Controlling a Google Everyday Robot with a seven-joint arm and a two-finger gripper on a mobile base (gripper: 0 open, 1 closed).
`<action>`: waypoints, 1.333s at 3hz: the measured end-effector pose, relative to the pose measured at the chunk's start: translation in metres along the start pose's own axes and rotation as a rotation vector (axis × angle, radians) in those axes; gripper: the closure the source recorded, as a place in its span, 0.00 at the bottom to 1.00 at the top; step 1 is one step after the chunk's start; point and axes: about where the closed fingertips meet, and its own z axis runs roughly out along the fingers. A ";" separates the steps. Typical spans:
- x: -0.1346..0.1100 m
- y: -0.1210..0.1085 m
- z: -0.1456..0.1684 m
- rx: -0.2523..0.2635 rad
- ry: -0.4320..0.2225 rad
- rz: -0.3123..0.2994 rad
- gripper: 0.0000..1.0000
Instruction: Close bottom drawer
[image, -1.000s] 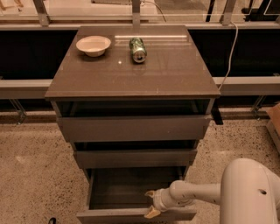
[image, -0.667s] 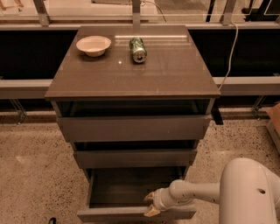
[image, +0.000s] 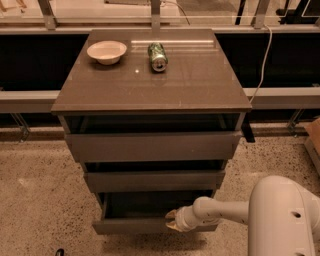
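The bottom drawer (image: 130, 226) is the lowest and narrowest of three grey-brown handleless drawers in the cabinet. It stands partly pulled out, and its dark interior (image: 145, 205) shows behind the slim front panel. My gripper (image: 171, 220) is at the top edge of that front panel, right of its middle, at the end of my white arm (image: 220, 211), which reaches in from the lower right. The gripper touches or nearly touches the panel.
The top drawer (image: 152, 146) and middle drawer (image: 154, 180) above also stick out a little. On the cabinet top (image: 190, 80) lie a white bowl (image: 106, 51) and a green can (image: 157, 56) on its side. Speckled floor surrounds the cabinet. A cable (image: 262, 55) hangs at the right.
The bottom drawer has slid inward, with less of its interior showing than before. My gripper has moved with the front panel toward the cabinet.
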 end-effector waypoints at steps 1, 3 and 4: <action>-0.006 -0.036 0.002 0.024 -0.010 -0.030 0.59; -0.022 -0.067 -0.003 0.149 -0.083 -0.044 0.09; -0.033 -0.051 -0.014 0.184 -0.089 -0.048 0.00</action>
